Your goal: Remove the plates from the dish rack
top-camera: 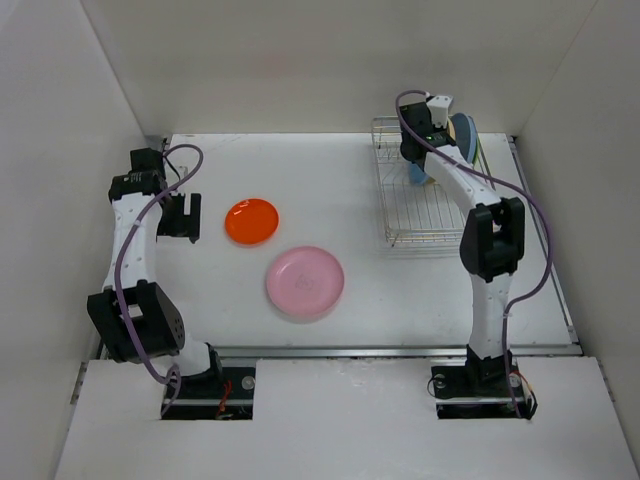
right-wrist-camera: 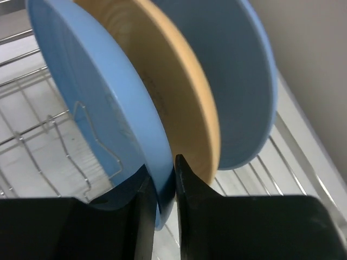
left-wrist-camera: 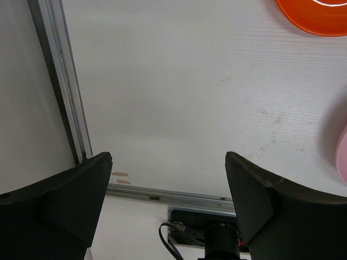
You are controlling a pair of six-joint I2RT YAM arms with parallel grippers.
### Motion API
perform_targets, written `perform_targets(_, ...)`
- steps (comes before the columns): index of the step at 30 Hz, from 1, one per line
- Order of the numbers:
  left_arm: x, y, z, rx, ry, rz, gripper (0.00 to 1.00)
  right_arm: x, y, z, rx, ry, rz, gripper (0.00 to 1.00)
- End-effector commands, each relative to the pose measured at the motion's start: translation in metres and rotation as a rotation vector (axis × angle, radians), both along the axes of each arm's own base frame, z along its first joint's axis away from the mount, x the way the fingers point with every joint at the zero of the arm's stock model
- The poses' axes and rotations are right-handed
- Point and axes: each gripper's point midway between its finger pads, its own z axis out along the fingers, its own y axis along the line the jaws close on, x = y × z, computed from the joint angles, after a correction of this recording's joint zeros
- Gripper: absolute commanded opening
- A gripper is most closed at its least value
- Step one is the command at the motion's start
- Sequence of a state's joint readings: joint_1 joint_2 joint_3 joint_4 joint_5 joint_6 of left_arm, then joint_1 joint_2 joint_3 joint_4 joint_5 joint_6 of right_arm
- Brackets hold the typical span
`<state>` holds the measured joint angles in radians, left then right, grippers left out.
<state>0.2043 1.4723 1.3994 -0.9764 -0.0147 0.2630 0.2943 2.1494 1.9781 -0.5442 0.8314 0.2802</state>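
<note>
The silver wire dish rack (top-camera: 420, 215) stands at the back right of the table. In it stand a light blue plate (right-wrist-camera: 103, 103), a tan plate (right-wrist-camera: 179, 92) and a second blue plate (right-wrist-camera: 233, 70), all on edge. My right gripper (right-wrist-camera: 165, 187) is shut on the rim of the nearest blue plate, one finger on each face; it also shows in the top view (top-camera: 420, 165). My left gripper (left-wrist-camera: 168, 184) is open and empty, at the left of the table in the top view (top-camera: 183, 215). An orange plate (top-camera: 252, 221) and a pink plate (top-camera: 305, 282) lie flat on the table.
White walls close in the table on the left, back and right. A metal rail (left-wrist-camera: 65, 86) runs along the table's left edge, and another along the front (top-camera: 340, 351). The rack's upright wire dividers (right-wrist-camera: 49, 141) stand left of the gripped plate.
</note>
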Motion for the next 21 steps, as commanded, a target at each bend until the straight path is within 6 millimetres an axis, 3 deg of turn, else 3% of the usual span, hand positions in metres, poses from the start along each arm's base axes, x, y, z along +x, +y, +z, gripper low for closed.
perform_targets(1,0.002,-0.003,0.008,-0.018,-0.027,0.011,0.83,0.008,-0.006,0.041,0.006,-0.151,-0.061,0.21)
perform_targets(4,0.002,-0.003,0.008,-0.018,-0.027,0.011,0.83,0.002,-0.012,0.055,0.002,-0.187,-0.083,0.08)
perform_targets(6,0.000,-0.005,0.007,-0.030,-0.018,0.007,0.83,-0.007,-0.018,0.079,-0.006,-0.231,-0.102,0.01)
perform_targets(16,-0.006,-0.012,0.017,-0.052,-0.046,-0.005,0.84,-0.075,-0.020,0.213,-0.146,-0.410,-0.185,0.00)
perform_targets(18,-0.008,-0.012,0.025,-0.045,-0.076,-0.006,0.84,-0.090,-0.010,0.229,-0.142,-0.437,-0.172,0.00)
perform_targets(19,-0.010,-0.012,0.030,-0.039,-0.090,-0.015,0.84,-0.100,0.007,0.236,-0.111,-0.452,-0.092,0.00)
perform_targets(20,-0.012,-0.013,0.026,-0.041,-0.078,-0.015,0.84,-0.109,0.003,0.249,-0.095,-0.480,-0.096,0.00)
perform_targets(21,-0.013,-0.013,0.028,-0.039,-0.087,-0.015,0.84,-0.107,0.034,0.249,-0.050,-0.484,0.056,0.00)
